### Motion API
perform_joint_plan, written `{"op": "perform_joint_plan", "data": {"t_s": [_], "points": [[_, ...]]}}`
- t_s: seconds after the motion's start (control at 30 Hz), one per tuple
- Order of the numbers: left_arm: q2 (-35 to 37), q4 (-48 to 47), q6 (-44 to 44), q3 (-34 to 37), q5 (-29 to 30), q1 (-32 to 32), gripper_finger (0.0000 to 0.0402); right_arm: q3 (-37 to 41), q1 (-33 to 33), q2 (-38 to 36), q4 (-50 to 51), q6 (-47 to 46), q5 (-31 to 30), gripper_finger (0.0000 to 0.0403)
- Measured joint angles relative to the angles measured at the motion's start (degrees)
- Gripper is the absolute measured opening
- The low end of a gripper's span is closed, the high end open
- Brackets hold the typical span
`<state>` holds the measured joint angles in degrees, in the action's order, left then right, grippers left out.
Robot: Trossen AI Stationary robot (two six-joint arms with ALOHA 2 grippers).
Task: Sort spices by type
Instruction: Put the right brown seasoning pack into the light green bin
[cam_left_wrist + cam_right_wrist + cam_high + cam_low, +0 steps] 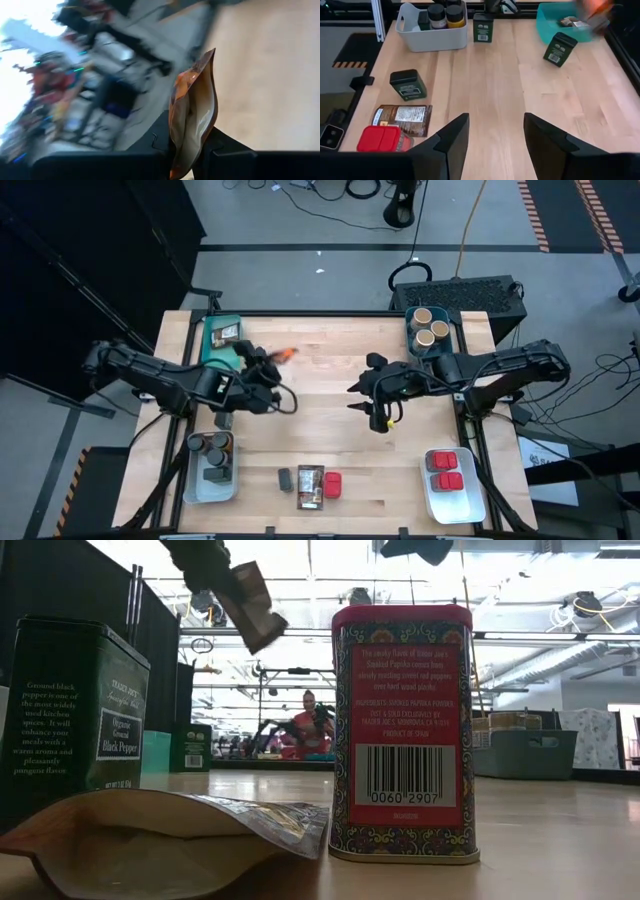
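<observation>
My left gripper [268, 370] is over the table's left half, beside the teal bin [208, 348], shut on an orange-brown spice packet [192, 115] held in the air [250, 605]. My right gripper [492, 142] is open above the table's middle [375, 402], with nothing between its fingers. At the near edge a dark tin [285, 478], a second packet [310, 486] and a red tin [332, 485] rest on the wood. In the low view that packet [170, 830] lies flat between a black pepper tin [75, 710] and the upright red tin [403, 730]. My left gripper pinches one end of the packet [186, 152] between its two fingers [227, 155]. It comes from the table's left, nearly level. The rest of the packet sticks out past the fingertips, edge-on and lifted clear of the table.
A white bin [195, 480] at the near left holds dark jars, and another [432, 498] at the near right holds red tins. A teal bin [412, 340] at the far right holds tan cylinders. Two dark tins [482, 27] [560, 47] stand on the left side. Bare wood lies mid-table.
</observation>
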<state>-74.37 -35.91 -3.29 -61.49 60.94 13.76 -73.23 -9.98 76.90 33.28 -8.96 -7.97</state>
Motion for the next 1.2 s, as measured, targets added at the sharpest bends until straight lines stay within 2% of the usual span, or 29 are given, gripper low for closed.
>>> {"op": "perform_joint_plan", "data": {"t_s": [0.17,0.3,0.4,0.53,0.63,0.77,0.9,1.2], "points": [[2.88,-1.75,-0.06,0.00,10.95,-2.67,0.0038,0.01,0.00,0.00,-0.05,1.55,-0.03,0.0171],[5.36,-10.73,5.89,-0.02,12.42,-7.18,0.0038,0.00,0.00,0.22,-0.22,2.15,-3.73,0.0171],[6.74,-22.12,15.23,-0.02,7.61,-11.59,0.0038,0.33,0.02,0.71,-0.31,2.40,-4.40,0.0171],[7.48,-34.04,24.31,-0.02,-5.69,-19.57,0.0038,2.87,0.09,0.66,-4.13,4.11,-4.23,0.0171],[7.45,-37.47,26.57,-0.02,-14.53,-23.99,0.0038,5.01,0.35,0.72,-6.03,5.18,-4.15,0.0171],[7.43,-38.74,24.94,-0.02,-20.41,-28.51,0.0038,7.00,1.35,0.70,-8.78,5.30,-4.23,0.0171],[7.43,-40.33,20.63,-0.02,-21.55,-32.95,0.0038,8.32,2.19,0.72,-10.89,5.20,-4.29,0.0171],[6.30,-36.41,11.75,-0.02,-17.82,-38.19,0.0038,9.03,2.84,0.71,-11.76,5.21,-4.26,0.0171]]}}
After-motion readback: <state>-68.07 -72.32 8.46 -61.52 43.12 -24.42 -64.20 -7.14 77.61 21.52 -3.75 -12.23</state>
